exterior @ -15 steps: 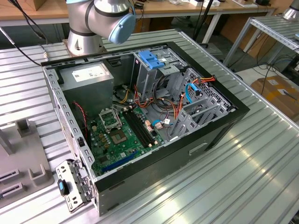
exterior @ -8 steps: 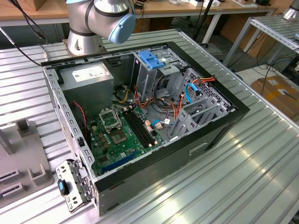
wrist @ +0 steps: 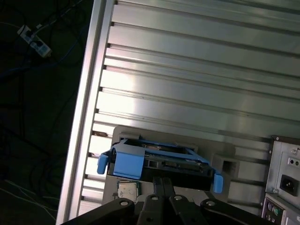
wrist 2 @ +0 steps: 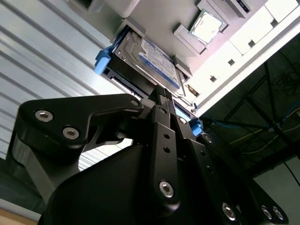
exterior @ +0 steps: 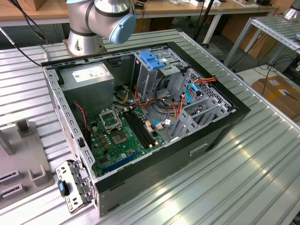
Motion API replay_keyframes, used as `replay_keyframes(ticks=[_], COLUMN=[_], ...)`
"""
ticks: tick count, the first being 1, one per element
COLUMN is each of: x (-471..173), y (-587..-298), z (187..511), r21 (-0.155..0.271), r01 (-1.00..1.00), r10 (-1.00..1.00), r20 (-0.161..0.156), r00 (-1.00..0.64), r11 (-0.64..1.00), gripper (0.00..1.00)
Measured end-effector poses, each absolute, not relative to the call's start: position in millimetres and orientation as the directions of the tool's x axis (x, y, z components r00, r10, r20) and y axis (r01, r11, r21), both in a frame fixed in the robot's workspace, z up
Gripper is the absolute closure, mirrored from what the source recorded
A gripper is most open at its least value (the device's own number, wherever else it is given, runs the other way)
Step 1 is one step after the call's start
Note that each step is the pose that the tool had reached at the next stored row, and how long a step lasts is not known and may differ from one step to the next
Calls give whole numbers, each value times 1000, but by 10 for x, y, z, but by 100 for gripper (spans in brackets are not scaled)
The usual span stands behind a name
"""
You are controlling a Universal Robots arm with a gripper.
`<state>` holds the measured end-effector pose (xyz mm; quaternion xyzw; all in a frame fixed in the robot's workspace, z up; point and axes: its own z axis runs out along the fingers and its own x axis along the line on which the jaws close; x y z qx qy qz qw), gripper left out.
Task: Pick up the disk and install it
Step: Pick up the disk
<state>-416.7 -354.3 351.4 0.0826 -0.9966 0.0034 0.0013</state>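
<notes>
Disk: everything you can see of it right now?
The disk is a flat grey metal slab with a white-and-blue label on its face and a blue plastic frame with tabs at both ends. It seems to stand on edge in a pale grey holder on the ribbed metal table. The gripper overlaps it in view; whether they touch cannot be told.

arm [exterior: 89, 23]: silver, light-blue cap [exterior: 123, 26]; fingers [wrist 2: 163, 136]: black, silver screws [wrist 2: 165, 188]

disk [wrist 2: 154, 58]: grey metal, white+blue label, bright blue rails
hand [wrist 2: 161, 93]: matte black, silver screws
table [exterior: 243, 178]: silver, ribbed stripes
PC case [exterior: 206, 138]: black outside, grey inside
board [exterior: 119, 145]: green w/ black slots
cables [exterior: 176, 110]: orange, red, blue
arm [exterior: 101, 18]: silver w/ pale-blue cap
</notes>
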Motion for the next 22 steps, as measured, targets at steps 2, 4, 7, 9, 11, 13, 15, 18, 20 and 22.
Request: replay_keyframes(ticks=[2, 4, 7, 9, 11, 13, 15, 18, 20, 22], x=[-4166, -4166, -4166, -4166, -4166, -4166, -4166, -4166, -4166, -4167], y=[-3543, -3543, -3543, -3543, -3543, -3543, -3543, -3543, -3543, -3543], z=[3514, 3514, 3514, 3514, 3514, 3514, 3514, 3514, 3513, 3512], r21=[-7, -7, -7, -7, -7, -7, -7, -7, -7, -7], r01=[-171, -190, -227, -258, -284, -307, -338, -401, -443, -501], r10=[-171, -190, -227, -258, -284, -307, -338, -401, -443, -501], r20=[3, 3, 3, 3, 3, 3, 3, 3, 3, 3], r00=[-985, -982, -974, -966, -959, -952, -941, -916, -896, -865], r11=[985, 982, 974, 966, 959, 952, 941, 916, 896, 865], gripper=[89, 89, 89, 89, 89, 89, 89, 89, 89, 89])
